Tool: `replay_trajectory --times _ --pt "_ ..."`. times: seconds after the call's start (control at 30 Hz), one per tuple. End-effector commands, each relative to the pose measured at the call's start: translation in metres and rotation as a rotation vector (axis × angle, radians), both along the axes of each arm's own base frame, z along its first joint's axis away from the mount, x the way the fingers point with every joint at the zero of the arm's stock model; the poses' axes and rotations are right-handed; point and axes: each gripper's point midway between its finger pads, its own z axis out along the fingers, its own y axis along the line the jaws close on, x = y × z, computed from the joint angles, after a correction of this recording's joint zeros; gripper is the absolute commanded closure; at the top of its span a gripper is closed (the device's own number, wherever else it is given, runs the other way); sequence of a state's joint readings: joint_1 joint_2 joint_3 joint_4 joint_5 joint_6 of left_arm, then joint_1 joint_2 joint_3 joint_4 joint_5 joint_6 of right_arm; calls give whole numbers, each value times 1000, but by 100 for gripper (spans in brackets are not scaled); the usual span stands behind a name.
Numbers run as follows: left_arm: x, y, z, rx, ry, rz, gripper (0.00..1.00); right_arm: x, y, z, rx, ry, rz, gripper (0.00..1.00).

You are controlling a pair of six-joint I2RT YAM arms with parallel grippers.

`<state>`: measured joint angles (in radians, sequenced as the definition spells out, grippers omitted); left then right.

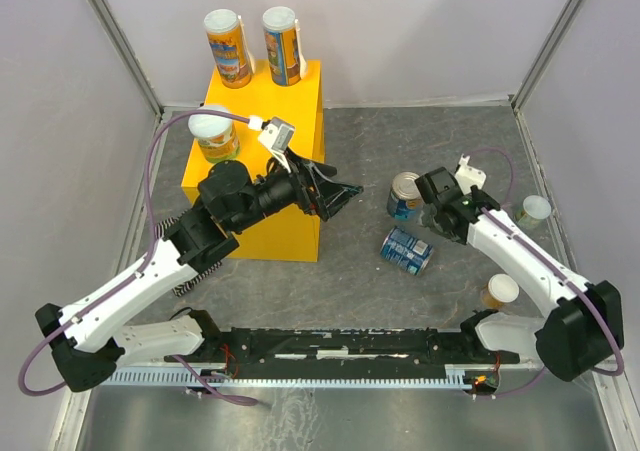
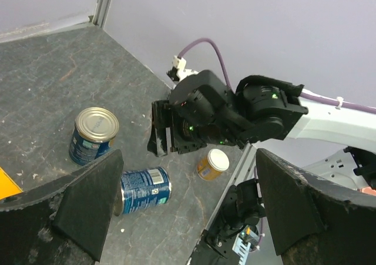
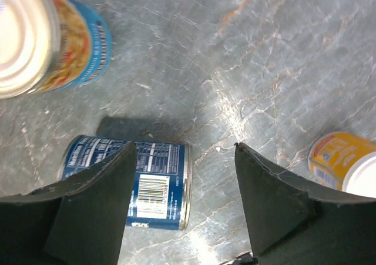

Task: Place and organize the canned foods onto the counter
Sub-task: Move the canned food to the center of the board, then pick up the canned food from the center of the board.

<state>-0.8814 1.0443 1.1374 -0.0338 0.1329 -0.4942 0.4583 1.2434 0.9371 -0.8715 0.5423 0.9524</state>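
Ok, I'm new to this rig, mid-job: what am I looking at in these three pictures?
Two robot arms, each ending in a two-finger gripper. The wide picture looks down from above; the other two come from wrist cameras, the dark wedges being each arm's own fingers. Two tall cans and a shorter can stand on the yellow box. On the table: an upright silver-topped can, a blue can on its side, two small white-lidded cans. The left gripper and right gripper are open, holding nothing; the right hangs near the blue can.

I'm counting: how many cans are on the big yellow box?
3: tall orange-labelled can and tall blue-labelled can at the back, white-lidded green-labelled can nearer, beside the left arm, which may hide others.
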Motion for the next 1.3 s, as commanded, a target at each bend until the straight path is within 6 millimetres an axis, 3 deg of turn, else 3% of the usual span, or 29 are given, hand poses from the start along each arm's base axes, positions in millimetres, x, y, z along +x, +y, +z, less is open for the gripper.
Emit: replay_trajectory --times 0.0,0.2,0.5,0.73,1.0,1.27 --pt "-11 12 42 -90 -10 -1 0 11 17 45 -35 -51 255 21" --pt "-16 19 63 -113 -14 1 0 8 65 65 -51 14 621 6" --pt "-23 35 77 -152 -6 35 0 -5 108 43 -166 174 931 0" --pt "-28 49 85 -171 -15 61 0 -3 107 32 -266 244 1014 1" --pt "-32 63 90 -184 -30 91 0 -1 102 1 -335 352 1055 1" --pt "-33 71 94 -180 -44 115 0 3 96 -18 -395 393 1076 1"
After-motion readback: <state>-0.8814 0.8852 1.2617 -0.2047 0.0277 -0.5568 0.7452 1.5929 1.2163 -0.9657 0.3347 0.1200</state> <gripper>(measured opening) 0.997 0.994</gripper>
